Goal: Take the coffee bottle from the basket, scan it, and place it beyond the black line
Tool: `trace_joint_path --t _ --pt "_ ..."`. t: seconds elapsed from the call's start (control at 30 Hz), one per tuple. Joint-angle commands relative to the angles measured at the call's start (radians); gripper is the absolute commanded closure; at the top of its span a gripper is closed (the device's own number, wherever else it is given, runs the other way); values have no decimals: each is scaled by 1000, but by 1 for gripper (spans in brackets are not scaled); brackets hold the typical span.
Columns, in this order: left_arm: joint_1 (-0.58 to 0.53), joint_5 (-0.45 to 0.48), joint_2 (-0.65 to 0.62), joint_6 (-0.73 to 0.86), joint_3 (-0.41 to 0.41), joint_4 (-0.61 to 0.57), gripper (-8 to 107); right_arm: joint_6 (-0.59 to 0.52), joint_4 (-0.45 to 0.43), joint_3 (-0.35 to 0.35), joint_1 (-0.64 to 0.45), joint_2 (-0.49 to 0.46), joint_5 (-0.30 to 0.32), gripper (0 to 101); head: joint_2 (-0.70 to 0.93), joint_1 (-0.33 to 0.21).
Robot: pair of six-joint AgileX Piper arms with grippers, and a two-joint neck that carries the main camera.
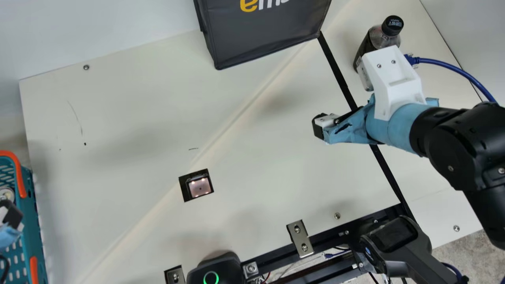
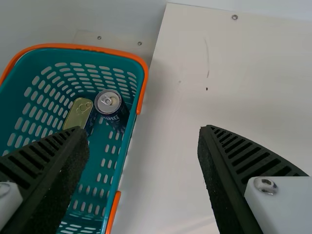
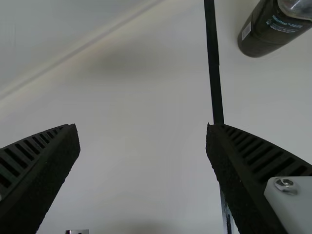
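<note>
**Cream table (image 1: 118, 110) carried the coffee bottle (image 1: 383, 38) beyond the black line (image 1: 384, 167)**

The pale tabletop, read as a clock face in the main view, had a soft diagonal band of light across it. Between 8 and 9 o'clock, at the far left, was the teal basket (image 1: 30, 232) with orange handles. In the left wrist view it held a gold-lidded tin (image 2: 78, 113) and, just beside that, a dark can (image 2: 112, 108). The left claw (image 1: 11, 215) hung there spread wide, one ribbed finger over the basket, the other over the table.

Near 8 o'clock, closer to the middle, a lit square panel (image 1: 200, 187) was set in the surface. A black device (image 1: 221, 266) with a green ring was between 6 and 7 o'clock, and a dark grey bag (image 1: 264, 37) stood at 12.

At 3 o'clock the right claw (image 1: 321, 127) was also spread, above the table by the black line, which ran from 1 down to 4 o'clock. Past it, at 2 o'clock, stood the black-capped coffee bottle, apart from the claw's fingers. A handheld device (image 1: 396, 244) was at 4 o'clock.
</note>
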Motion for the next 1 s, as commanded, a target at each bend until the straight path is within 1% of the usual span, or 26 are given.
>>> trace_joint_path --t 0.0,0.97 --pt "0 0 0 0 0 0 9 0 0 0 0 0 0 10 -2 -26" --pt "0 0 0 0 0 0 9 0 0 0 0 0 0 10 -2 -26"
